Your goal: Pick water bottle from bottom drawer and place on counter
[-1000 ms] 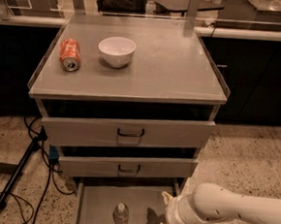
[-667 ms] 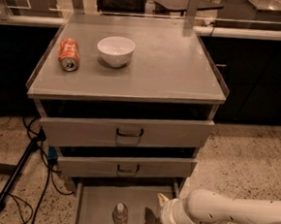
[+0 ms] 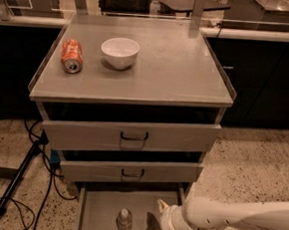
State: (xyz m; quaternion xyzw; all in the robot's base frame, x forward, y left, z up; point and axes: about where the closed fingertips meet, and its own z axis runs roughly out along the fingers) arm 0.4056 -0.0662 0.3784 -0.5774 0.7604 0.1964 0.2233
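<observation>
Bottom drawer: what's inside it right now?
One water bottle stands upright in the bottom drawer. The gripper hangs open just to its right, apart from it. The arm hides the drawer's right front corner.

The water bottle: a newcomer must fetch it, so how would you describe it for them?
Below the grey counter, the bottom drawer is pulled out. The water bottle stands in it, just beside the gripper: small and clear, unlike the orange can up top.
</observation>
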